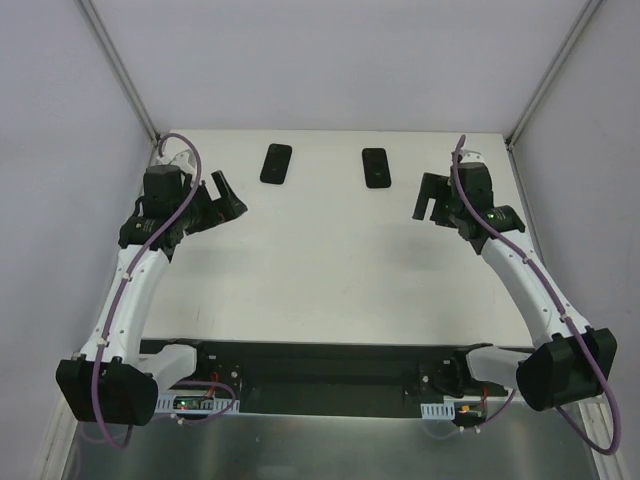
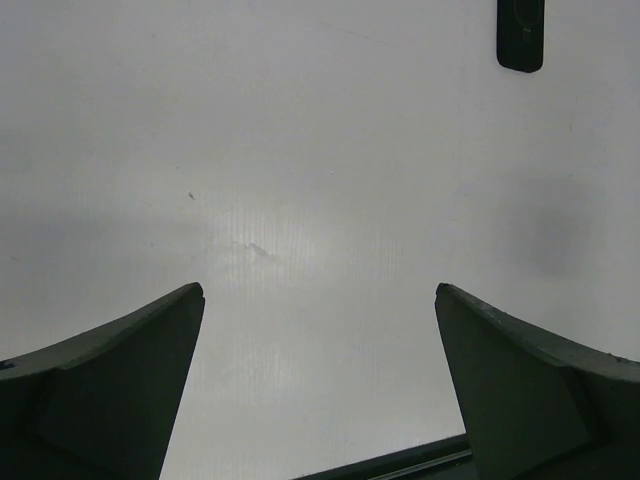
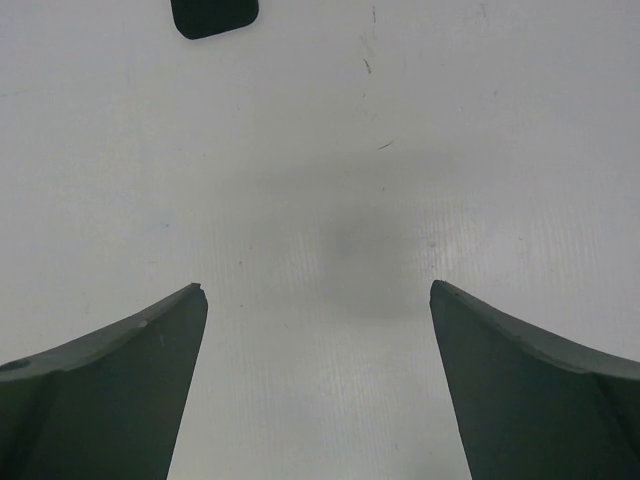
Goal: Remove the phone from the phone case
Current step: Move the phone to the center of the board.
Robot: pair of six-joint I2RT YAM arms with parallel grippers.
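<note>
Tabletop (image 1: 330, 270), white and matte, carries two flat black phone-sized slabs near its far edge, lying apart from each other with bare surface between them; the left black slab (image 1: 276, 163) lies slightly slanted, the right black slab (image 1: 376, 167) lies nearly square to the edge. Which of them is the phone and which the case cannot be told, though both lie flat and separate. The left gripper (image 1: 230, 195) hovers near the left slab, on its left and a little nearer the bases, jaws spread wide and holding nothing; its wrist view shows only bare table between the fingers (image 2: 120, 380), with one slab at the top right corner. The right gripper (image 1: 430, 205) hovers to the right of the right slab, likewise wide apart and empty; its wrist view catches a slab's rounded corner at the top left.
</note>
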